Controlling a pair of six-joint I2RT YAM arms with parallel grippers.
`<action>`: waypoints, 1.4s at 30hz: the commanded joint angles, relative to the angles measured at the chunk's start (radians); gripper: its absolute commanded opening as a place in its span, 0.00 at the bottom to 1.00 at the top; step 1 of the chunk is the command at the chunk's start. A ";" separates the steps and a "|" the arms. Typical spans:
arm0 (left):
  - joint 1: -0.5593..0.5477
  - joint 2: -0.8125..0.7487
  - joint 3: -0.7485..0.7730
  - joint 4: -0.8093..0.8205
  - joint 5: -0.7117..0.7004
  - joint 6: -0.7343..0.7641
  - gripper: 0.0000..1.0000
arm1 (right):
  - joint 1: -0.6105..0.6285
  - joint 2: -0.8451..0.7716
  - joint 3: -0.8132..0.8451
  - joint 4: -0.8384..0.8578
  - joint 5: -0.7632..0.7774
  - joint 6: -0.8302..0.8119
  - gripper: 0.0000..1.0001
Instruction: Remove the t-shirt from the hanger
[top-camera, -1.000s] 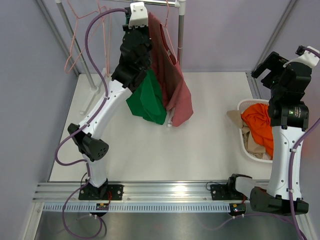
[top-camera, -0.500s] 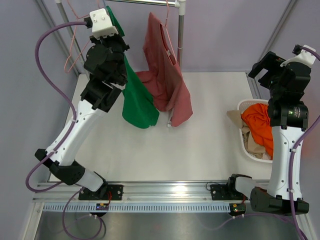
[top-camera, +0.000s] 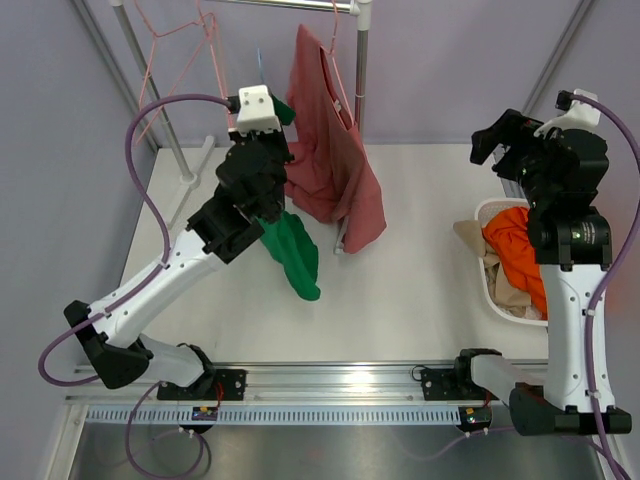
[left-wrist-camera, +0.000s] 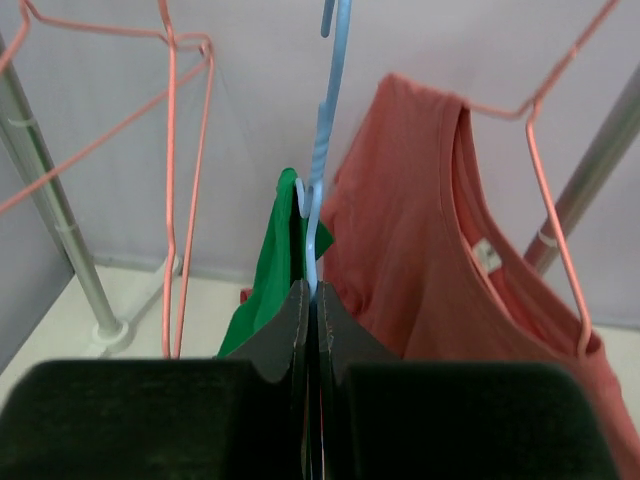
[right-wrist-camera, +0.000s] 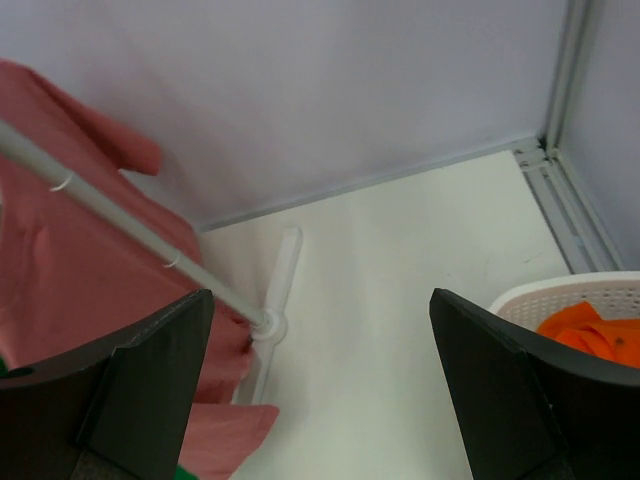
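Left gripper (left-wrist-camera: 312, 292) held high, clamped on the green t-shirt (top-camera: 295, 255); right gripper (right-wrist-camera: 320, 300) aloft, jaws wide

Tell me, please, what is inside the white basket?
An orange garment lies on top of beige cloth in the basket. Anything beneath them is covered.

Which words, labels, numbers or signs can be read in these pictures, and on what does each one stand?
No text can be read.
White neck tag inside the red t-shirt: too blurred to read.
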 joint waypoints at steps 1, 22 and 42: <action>-0.063 -0.071 -0.056 0.062 -0.134 -0.068 0.00 | 0.076 -0.089 -0.002 -0.013 -0.098 -0.025 0.99; -0.061 0.197 0.075 -0.178 -0.450 -0.329 0.00 | 0.509 -0.214 -0.598 0.382 -0.537 0.024 0.97; -0.086 0.225 0.107 -0.189 -0.487 -0.270 0.00 | 0.770 -0.124 -1.034 1.255 -0.213 0.010 0.99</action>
